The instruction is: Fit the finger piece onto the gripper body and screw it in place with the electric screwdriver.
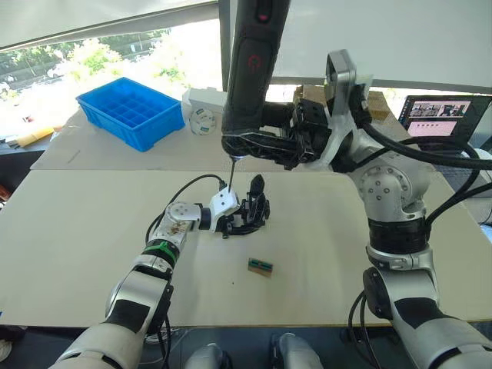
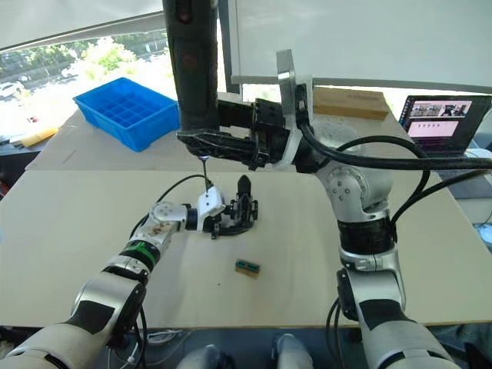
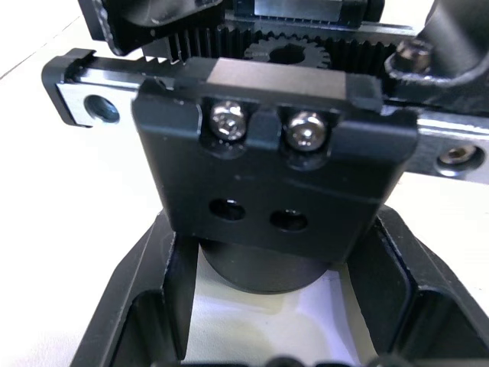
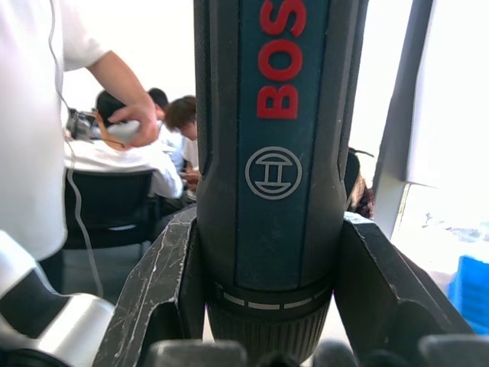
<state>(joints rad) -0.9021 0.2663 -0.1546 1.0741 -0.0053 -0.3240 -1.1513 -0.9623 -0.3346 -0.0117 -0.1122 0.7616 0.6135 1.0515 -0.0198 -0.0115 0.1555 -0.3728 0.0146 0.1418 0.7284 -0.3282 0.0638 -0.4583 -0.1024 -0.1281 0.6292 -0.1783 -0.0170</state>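
Left wrist view, close up: gripper body (image 3: 275, 164) shows two silver screws, two empty holes beneath, a toothed rack and gear above; left gripper's fingers (image 3: 145, 298) clamp its sides. Head views: left gripper (image 1: 231, 219) pins the body on the table (image 1: 92, 231), pointed finger up. Right gripper (image 4: 267, 306) squeezes the electric screwdriver (image 1: 250, 69) upright, bit high above the table. Green block (image 1: 260, 266) nearby.

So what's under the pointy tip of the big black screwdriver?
Right below the electric screwdriver bit is just air; the gripper body sits off to the side, held on the table by the left gripper. Which screw hole the tip will meet can't be seen.
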